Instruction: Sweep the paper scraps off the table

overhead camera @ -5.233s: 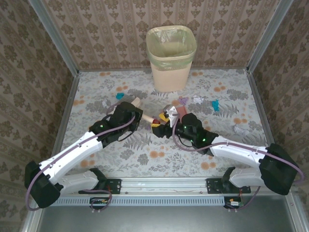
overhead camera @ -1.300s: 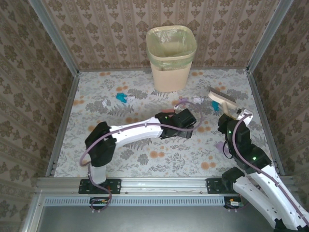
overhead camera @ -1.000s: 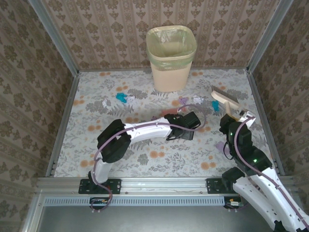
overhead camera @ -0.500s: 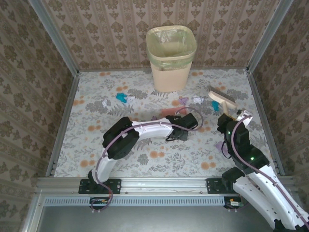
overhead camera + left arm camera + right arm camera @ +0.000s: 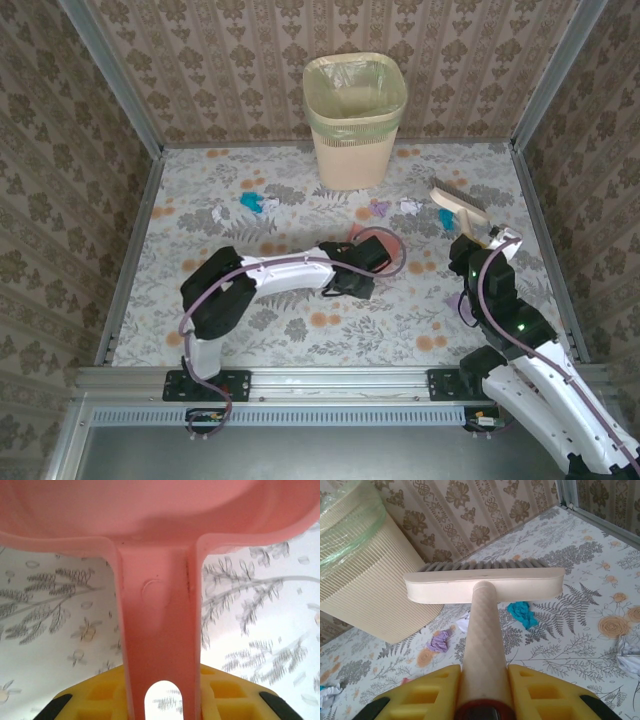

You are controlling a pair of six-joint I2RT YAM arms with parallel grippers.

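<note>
Cream ribbed waste bin [image 5: 354,135], fitted with a pale green liner [image 5: 355,72], stood upright against the far brown damask wall [image 5: 230,60]. Pink dustpan [image 5: 383,243] sat in front of the bin, with a slot through its handle. Cream hand brush [image 5: 457,207] was at the right, its grey bristles facing the far wall.

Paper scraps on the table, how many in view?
7 seen: far-left white scrap; teal scrap with a white bit beside it; lilac scrap and white piece near the bin; teal bit by the brush; white wad right. More may be hidden.
</note>
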